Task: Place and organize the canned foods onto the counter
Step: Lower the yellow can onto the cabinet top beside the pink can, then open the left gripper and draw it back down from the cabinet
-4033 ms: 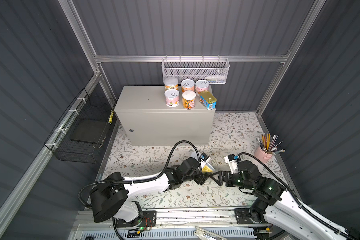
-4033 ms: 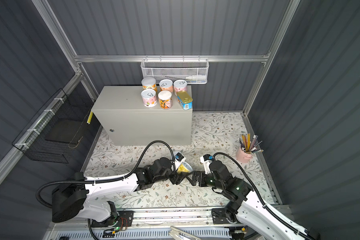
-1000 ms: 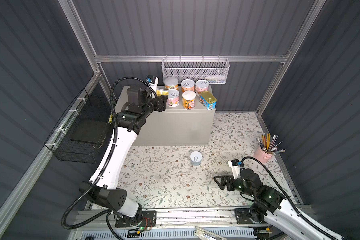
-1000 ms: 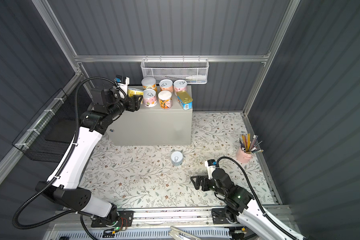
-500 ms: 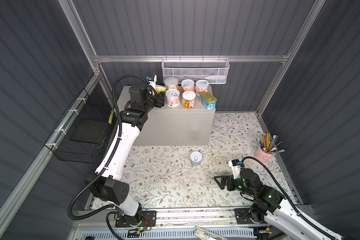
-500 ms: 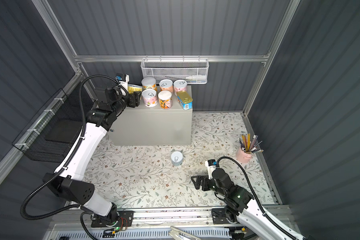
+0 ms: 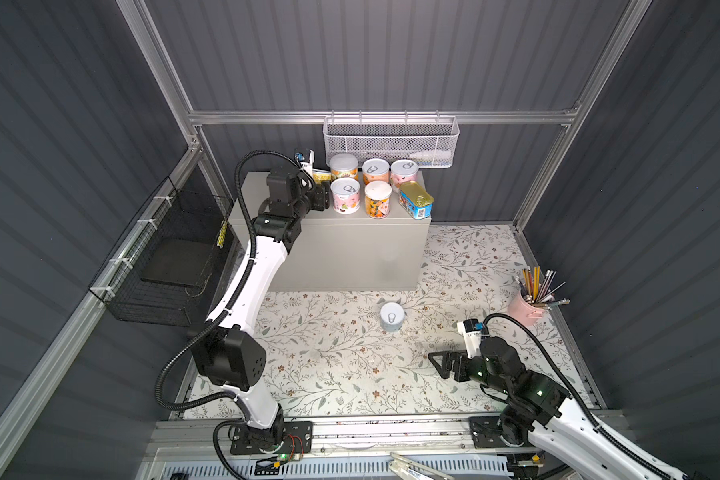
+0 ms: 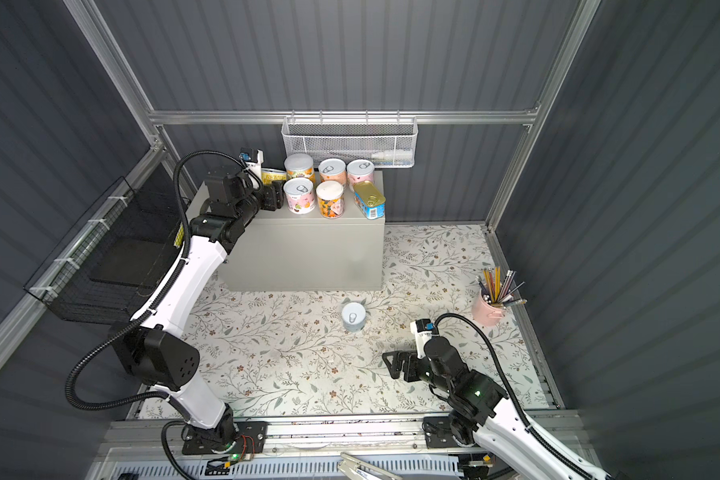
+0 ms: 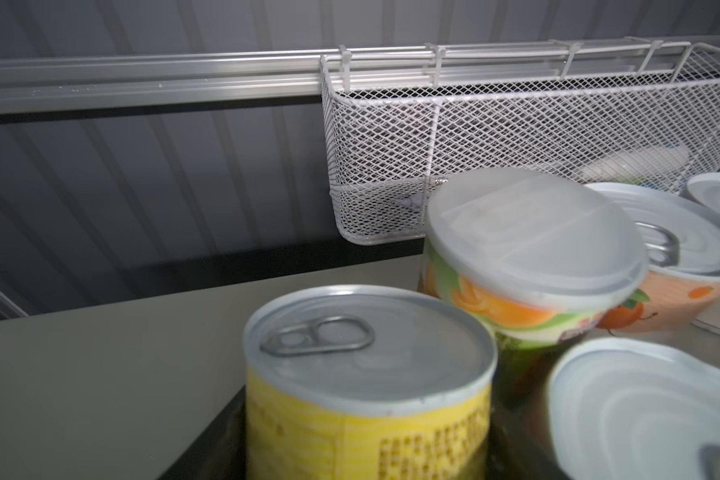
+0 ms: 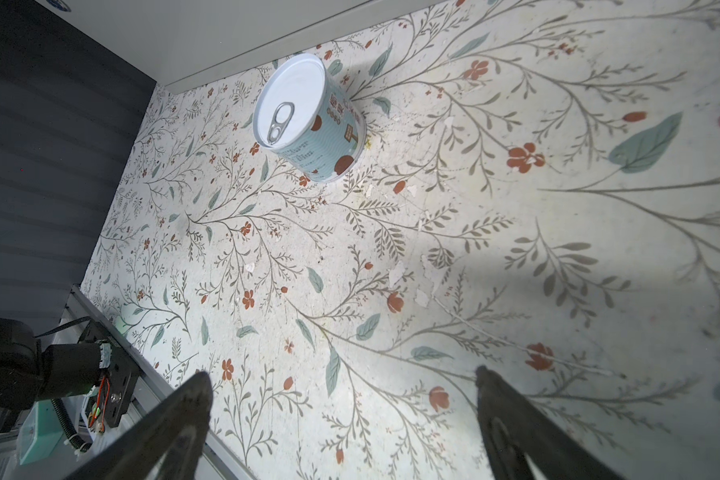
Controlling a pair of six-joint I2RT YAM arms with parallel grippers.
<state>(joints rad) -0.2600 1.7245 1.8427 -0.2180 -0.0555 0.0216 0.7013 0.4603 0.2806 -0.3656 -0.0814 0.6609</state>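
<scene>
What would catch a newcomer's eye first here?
The left gripper gripping a yellow can over the counter, beside the grouped cans. Next, one pale blue can standing alone on the floral mat, with the open right gripper low nearby.

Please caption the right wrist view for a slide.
Open right pincer above floral mat, facing an upright round pale blue pull-tab can.

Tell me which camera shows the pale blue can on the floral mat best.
The right wrist view: the pale blue can stands upright and close, with pull-tab lid and label clear. Both top views show the can small, mostly its lid. The left wrist view misses it.
</scene>
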